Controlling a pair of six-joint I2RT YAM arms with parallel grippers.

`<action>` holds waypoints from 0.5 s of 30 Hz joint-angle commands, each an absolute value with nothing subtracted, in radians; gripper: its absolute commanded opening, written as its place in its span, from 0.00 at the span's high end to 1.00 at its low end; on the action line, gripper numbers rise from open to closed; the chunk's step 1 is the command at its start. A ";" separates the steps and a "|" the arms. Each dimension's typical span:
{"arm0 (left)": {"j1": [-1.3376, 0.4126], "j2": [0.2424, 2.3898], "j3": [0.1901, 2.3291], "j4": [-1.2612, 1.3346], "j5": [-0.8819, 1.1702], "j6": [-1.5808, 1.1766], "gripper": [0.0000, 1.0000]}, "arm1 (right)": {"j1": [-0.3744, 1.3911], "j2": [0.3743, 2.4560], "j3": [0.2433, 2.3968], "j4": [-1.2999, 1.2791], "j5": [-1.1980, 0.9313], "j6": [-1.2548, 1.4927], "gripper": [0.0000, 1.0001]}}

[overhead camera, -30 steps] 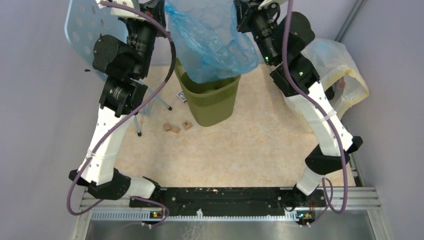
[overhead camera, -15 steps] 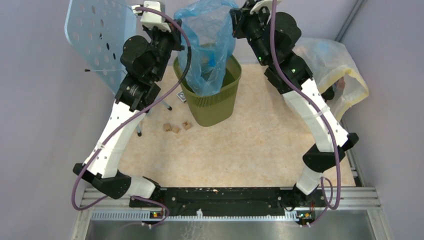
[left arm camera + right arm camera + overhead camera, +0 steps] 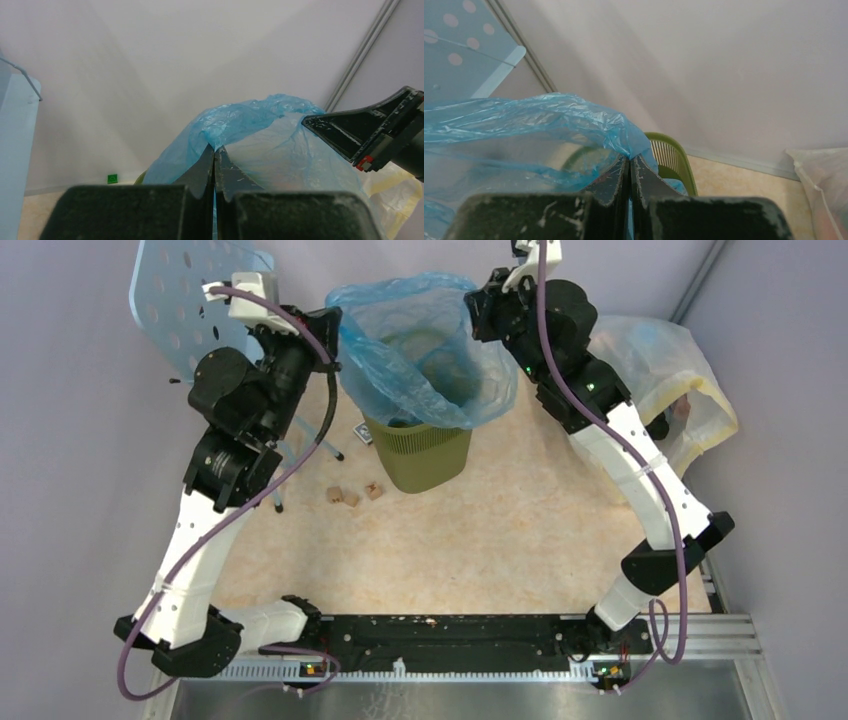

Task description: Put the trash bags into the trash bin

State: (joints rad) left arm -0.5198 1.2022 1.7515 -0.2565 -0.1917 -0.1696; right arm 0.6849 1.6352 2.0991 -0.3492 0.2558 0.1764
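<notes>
The light-blue translucent trash bag hangs open-mouthed above the olive-green mesh trash bin, its lower part draped over the bin's rim and inside. My left gripper is shut on the bag's left edge; the pinch shows in the left wrist view. My right gripper is shut on the bag's right edge, seen in the right wrist view. The bag stretches between both grippers. The bin's rim shows behind the right fingers.
A yellowish-clear stuffed bag lies at the right wall. A light-blue perforated chair stands at the back left on thin legs. Small brown blocks lie on the floor left of the bin. Walls close in behind.
The two grippers have moved apart, pulling the bag's mouth wide open over the bin. The left arm has moved down.
</notes>
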 commanded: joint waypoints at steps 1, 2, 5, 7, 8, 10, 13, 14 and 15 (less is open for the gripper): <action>-0.520 1.180 1.728 -0.293 -0.179 -0.210 1.00 | 0.684 1.604 2.103 -0.347 0.214 0.192 1.00; -0.520 1.182 1.724 -0.303 -0.176 -0.212 1.00 | 0.684 1.612 2.106 -0.355 0.213 0.192 1.00; -0.519 1.194 1.705 -0.328 -0.177 -0.215 1.00 | 0.682 1.631 2.123 -0.392 0.222 0.195 1.00; -0.519 1.200 1.695 -0.348 -0.182 -0.216 1.00 | 0.677 1.642 2.128 -0.416 0.230 0.201 1.00; -0.519 1.201 1.690 -0.359 -0.185 -0.216 1.00 | 0.670 1.649 2.136 -0.434 0.227 0.207 1.00; -0.520 1.200 1.680 -0.380 -0.197 -0.218 1.00 | 0.652 1.660 2.147 -0.471 0.223 0.217 1.00; -0.520 1.200 1.657 -0.410 -0.219 -0.218 1.00 | 0.627 1.667 2.137 -0.493 0.200 0.222 1.00; -0.520 1.198 1.648 -0.416 -0.222 -0.218 1.00 | 0.619 1.669 2.131 -0.493 0.194 0.222 1.00; -0.520 1.198 1.638 -0.420 -0.226 -0.218 1.00 | 0.612 1.670 2.124 -0.491 0.188 0.224 1.00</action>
State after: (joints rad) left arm -0.5198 1.2091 1.6608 -0.3969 -0.2005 -0.2096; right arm 0.6472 1.6615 2.1029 -0.4667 0.2150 0.2066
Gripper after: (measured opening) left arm 0.004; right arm 0.003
